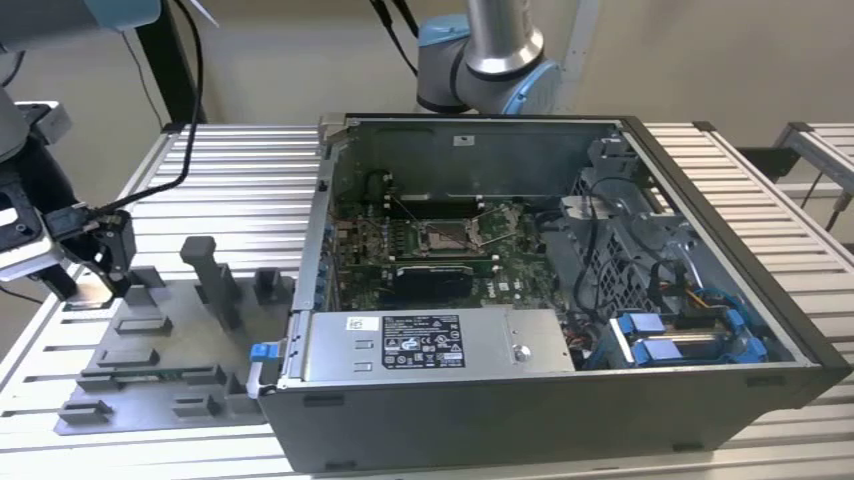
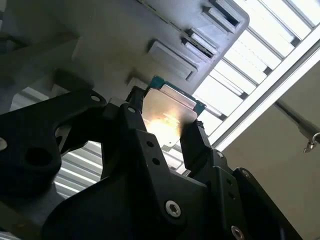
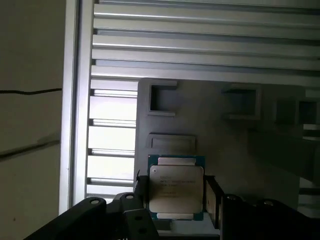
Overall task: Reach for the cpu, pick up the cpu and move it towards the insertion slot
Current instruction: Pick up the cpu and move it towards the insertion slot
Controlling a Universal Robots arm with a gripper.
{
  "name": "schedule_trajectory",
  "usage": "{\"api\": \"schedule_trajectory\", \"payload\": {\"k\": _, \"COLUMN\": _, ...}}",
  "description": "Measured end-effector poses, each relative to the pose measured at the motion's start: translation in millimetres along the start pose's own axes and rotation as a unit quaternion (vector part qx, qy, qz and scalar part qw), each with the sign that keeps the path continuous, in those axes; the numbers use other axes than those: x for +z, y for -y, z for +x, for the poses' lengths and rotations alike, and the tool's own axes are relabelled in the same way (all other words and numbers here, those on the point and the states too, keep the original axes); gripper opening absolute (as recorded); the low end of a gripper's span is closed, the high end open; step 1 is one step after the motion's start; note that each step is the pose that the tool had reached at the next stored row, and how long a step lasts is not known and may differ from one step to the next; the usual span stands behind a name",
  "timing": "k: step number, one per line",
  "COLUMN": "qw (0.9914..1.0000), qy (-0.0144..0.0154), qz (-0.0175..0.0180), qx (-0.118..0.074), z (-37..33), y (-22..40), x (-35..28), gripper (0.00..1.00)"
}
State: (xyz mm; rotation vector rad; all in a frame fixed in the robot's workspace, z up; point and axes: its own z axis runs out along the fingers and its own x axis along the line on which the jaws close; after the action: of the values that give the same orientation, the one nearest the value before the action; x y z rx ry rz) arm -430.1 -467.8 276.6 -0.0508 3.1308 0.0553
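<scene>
The cpu is a small square chip with a silvery top and a thin green edge. It sits between my gripper's two black fingers, which press on its opposite sides. In the second wrist view the cpu glints in the gripper. In the exterior view my gripper hangs at the far left, just over the back corner of the grey tray. The insertion slot, with its silver frame and dark centre, lies on the green board inside the open computer case, well to the exterior view's right of the gripper.
The grey tray carries raised blocks and an upright post between the gripper and the case wall. The ribbed metal table runs beneath everything. A second robot arm's base stands behind the case. Cables and blue parts fill the case's right side.
</scene>
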Motion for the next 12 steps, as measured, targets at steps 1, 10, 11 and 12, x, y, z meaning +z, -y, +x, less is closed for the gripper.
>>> {"api": "schedule_trajectory", "payload": {"k": 1, "qw": 1.00000, "qy": 0.0000, "qz": 0.0000, "qx": 0.000, "z": 0.0, "y": -0.1, "x": -1.7, "gripper": 0.00}}
{"api": "schedule_trajectory", "payload": {"k": 10, "qw": 1.00000, "qy": 0.0000, "qz": 0.0000, "qx": 0.000, "z": -0.3, "y": -1.0, "x": -27.1, "gripper": 0.00}}
{"api": "schedule_trajectory", "payload": {"k": 11, "qw": 1.00000, "qy": 0.0002, "qz": 0.0000, "qx": 0.000, "z": -0.3, "y": -1.1, "x": -30.3, "gripper": 0.00}}
{"api": "schedule_trajectory", "payload": {"k": 12, "qw": 1.00000, "qy": 0.0003, "qz": 0.0000, "qx": 0.000, "z": -0.3, "y": -1.2, "x": -32.9, "gripper": 0.00}}
